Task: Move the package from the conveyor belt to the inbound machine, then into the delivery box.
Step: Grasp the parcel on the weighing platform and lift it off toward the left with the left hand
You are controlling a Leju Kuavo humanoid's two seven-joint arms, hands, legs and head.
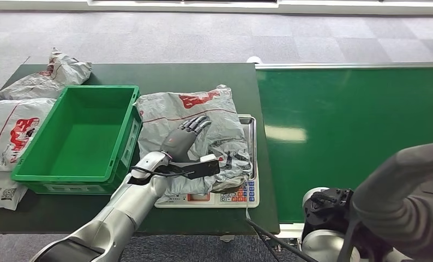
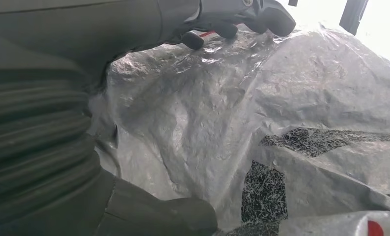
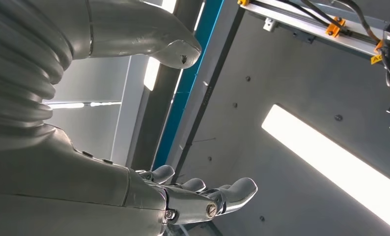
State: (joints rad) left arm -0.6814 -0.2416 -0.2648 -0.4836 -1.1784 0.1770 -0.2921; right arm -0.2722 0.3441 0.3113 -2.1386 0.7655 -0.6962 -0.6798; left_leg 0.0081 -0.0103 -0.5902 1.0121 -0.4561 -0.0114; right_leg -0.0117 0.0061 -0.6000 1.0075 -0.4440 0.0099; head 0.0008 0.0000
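A crumpled grey plastic package (image 1: 165, 117) with red and black print lies on the inbound machine (image 1: 241, 194), a flat scale with a keypad at its front edge. My left hand (image 1: 184, 139) lies on top of the package, fingers stretched out toward the far side. In the left wrist view the fingers (image 2: 232, 19) touch the wrinkled package (image 2: 262, 113) and the thumb (image 2: 158, 216) sits apart from them. The green delivery box (image 1: 61, 177) stands just left of the scale with nothing inside. My right hand (image 3: 134, 196) is raised, palm toward the ceiling, fingers spread and holding nothing.
The green conveyor belt (image 1: 356, 125) runs along the right of the dark green table (image 1: 214, 76). More grey packages (image 1: 12, 128) lie left of the box, and another one (image 1: 50, 76) sits at the table's far left corner. My right arm (image 1: 405, 191) fills the lower right.
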